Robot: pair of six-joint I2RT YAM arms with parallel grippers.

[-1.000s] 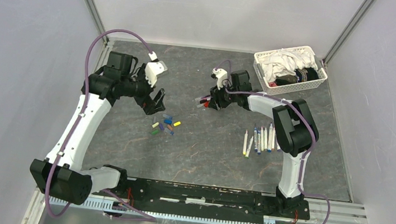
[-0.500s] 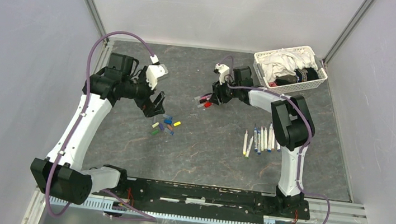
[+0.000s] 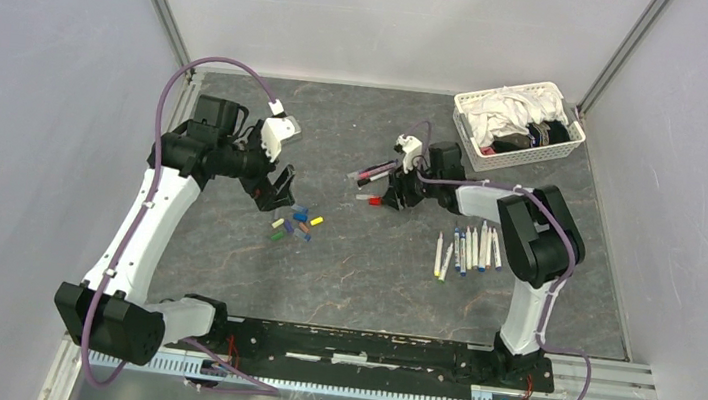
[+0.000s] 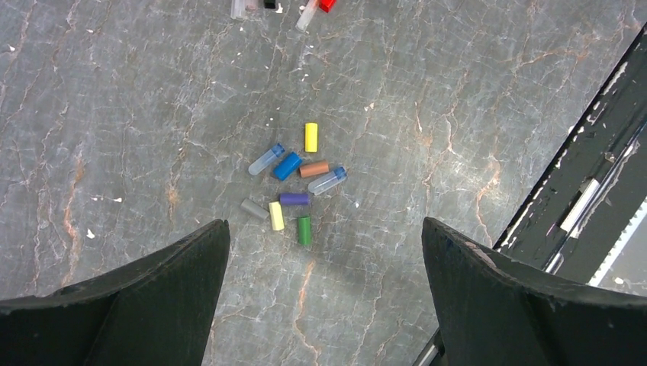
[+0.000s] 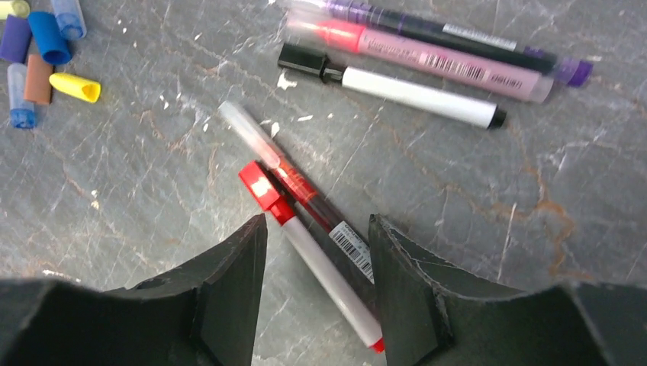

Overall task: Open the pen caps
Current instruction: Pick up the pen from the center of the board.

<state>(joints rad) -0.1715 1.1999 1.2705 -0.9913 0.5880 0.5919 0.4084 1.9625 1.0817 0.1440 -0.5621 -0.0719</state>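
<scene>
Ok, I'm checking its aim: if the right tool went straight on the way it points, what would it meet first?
Most likely the red-capped pen, lying right ahead of the right tool, with a clear pen alongside; depth is hard to judge.

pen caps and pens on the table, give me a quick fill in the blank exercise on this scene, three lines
1. The loose pen caps lie clustered on the table below the open gripper of the ____ arm.
2. The white-barrelled pen lying between the right gripper's fingers has a ____ cap.
3. The white basket sits in the far ____ corner of the table.

Missing words: left; red; right
</scene>
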